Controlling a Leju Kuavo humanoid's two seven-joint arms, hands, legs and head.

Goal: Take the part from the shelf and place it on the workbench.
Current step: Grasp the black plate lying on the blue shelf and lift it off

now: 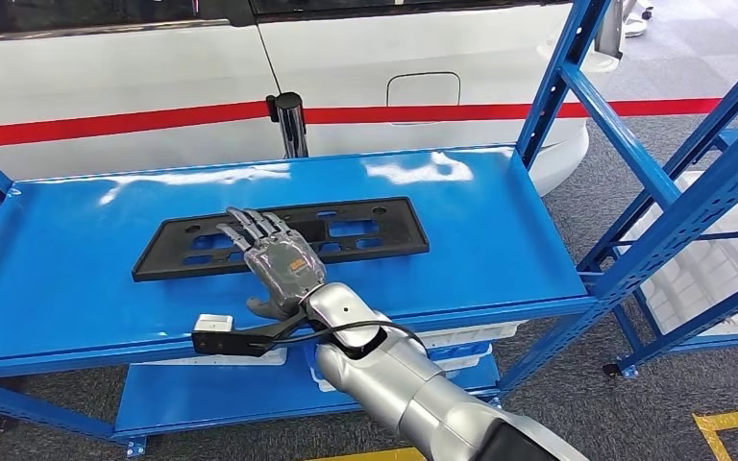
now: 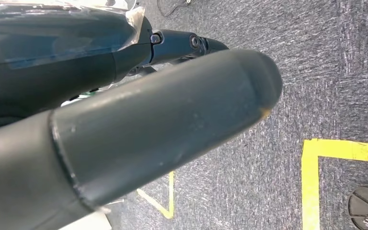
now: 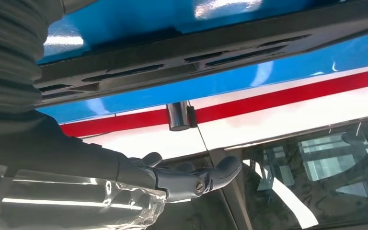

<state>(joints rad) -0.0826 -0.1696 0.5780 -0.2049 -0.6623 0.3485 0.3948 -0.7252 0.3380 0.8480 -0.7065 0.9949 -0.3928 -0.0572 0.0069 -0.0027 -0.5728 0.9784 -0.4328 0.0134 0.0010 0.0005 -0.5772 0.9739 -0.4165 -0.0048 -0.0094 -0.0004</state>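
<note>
The part (image 1: 283,235), a flat black plate, is laid lengthwise across the blue shelf (image 1: 500,240), long axis side to side. The right hand (image 1: 274,257) is stretched flat over its near edge, fingers spread, nothing gripped yet. Left hand (image 2: 163,120): can't be told. White car (image 1: 154,67) parked behind; nothing's blocking.

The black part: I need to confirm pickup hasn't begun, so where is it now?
In the head view, the black part lies flat mid-top on the blue shelf, before the white car, the right hand over its near edge.
</note>
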